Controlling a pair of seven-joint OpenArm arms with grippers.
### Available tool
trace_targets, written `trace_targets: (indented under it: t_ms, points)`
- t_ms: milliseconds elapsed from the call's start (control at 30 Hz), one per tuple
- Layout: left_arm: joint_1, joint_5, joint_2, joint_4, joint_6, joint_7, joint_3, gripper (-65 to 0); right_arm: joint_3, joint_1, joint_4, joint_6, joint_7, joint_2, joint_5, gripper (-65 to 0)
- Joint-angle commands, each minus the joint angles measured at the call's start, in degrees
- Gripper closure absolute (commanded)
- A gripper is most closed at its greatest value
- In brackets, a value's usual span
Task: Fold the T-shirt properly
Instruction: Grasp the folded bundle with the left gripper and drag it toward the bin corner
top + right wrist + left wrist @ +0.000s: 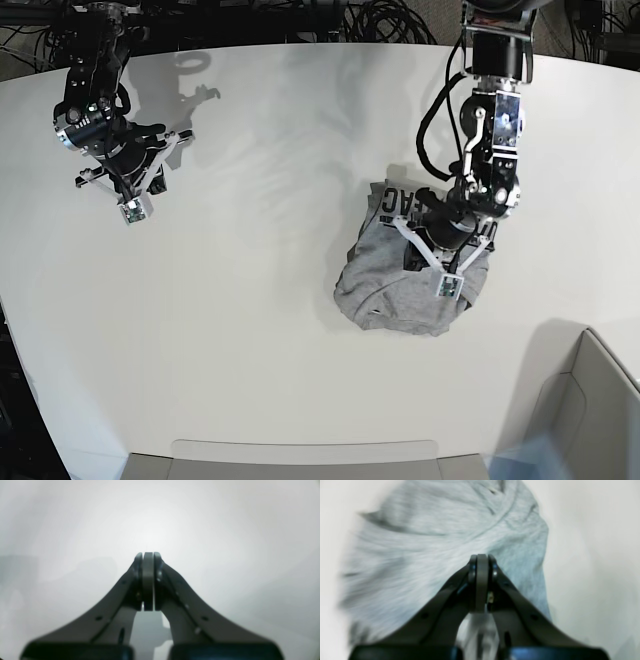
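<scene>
The T-shirt (400, 285) lies bunched on the white table (250, 300), right of centre; black block letters show along its far edge, "AC" readable, the rest hidden by the arm; its long axis I cannot tell; the left gripper (447, 287) hovers over it, jaws together, holding nothing; the right gripper (131, 211), likewise closed and empty, hangs well apart at far left.

White table (250, 330), black cables (380, 20) behind it, grey bin (590, 420) at the corner.
</scene>
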Motion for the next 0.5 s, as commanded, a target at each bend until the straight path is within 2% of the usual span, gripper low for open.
trace_targets:
  t_ms: [0, 133, 267, 400, 467]
  points:
    - [-2.9, 0.2, -0.7, -1.8, 0.3, -1.6, -0.3, 0.0, 0.3, -0.1, 1.6, 0.3, 1.1, 0.6, 0.7, 0.0]
    - [-6.3, 0.2, -0.5, -13.0, 0.3, -3.0, -0.3, 0.0, 0.3, -0.8, 2.0, 0.3, 1.1, 0.7, 0.6, 0.0]
    - [-6.9, 0.2, -1.4, -23.0, 0.3, -7.4, -0.7, 0.0, 0.3, -1.0, 2.1, 0.3, 1.1, 0.7, 0.5, 0.0]
    - [-5.6, 0.2, -6.1, -25.8, 0.3, -8.4, -1.1, 0.0, 0.3, -1.0, 2.1, 0.3, 1.1, 0.7, 0.7, 0.0]
    - [-4.5, 0.1, -8.4, -25.7, 0.3, -8.3, -4.5, 0.0, 0.3, -0.9, 2.1, 0.3, 1.1, 0.7, 0.7, 0.0]
